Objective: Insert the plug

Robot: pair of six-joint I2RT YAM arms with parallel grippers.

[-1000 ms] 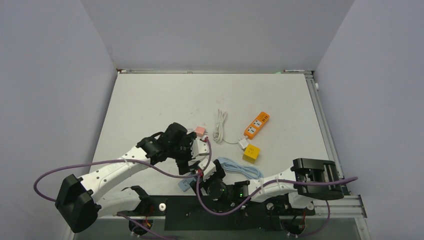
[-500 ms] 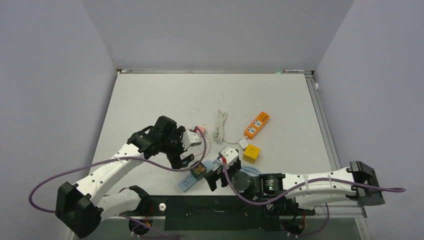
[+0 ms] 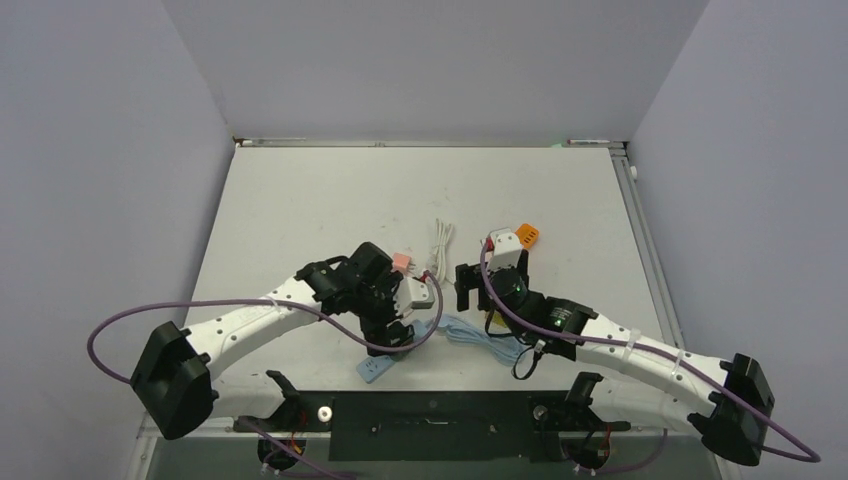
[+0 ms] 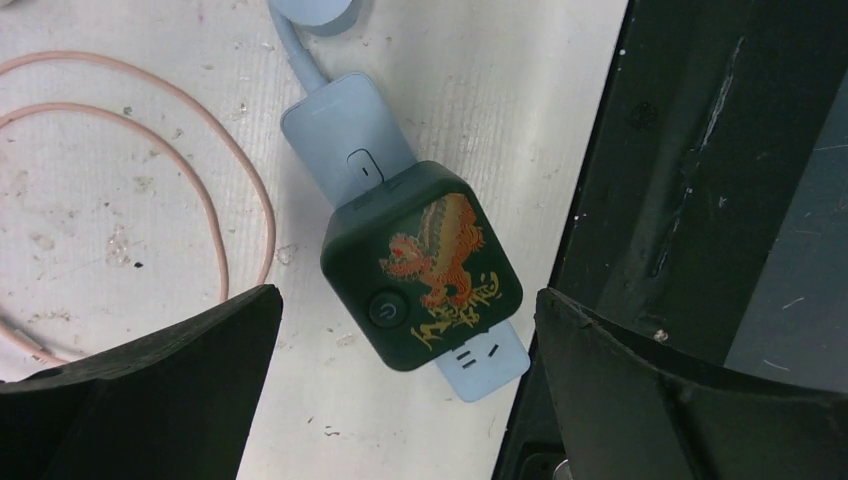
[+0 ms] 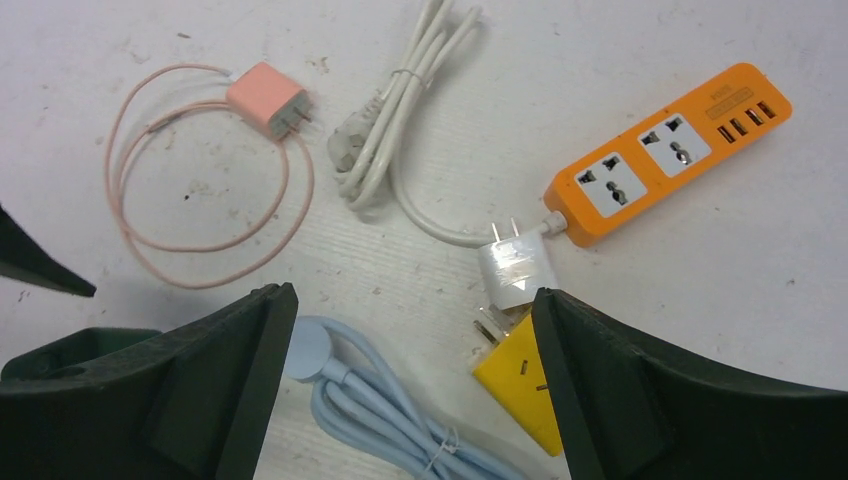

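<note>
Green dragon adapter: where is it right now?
Left wrist view, centre: the green dragon adapter sits on the light blue power strip, framed by the open left end effector, close to the near edge of the table.

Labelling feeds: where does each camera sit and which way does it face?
Top external: above and behind, looking down on white table; left arm and right arm show.
Left wrist: faces down at dark green cube adapter on pale blue power strip; left pincer shows.
Right wrist: faces down at orange plastic power strip; right pincer shows.
Shared: orange strip, top and right wrist.
</note>
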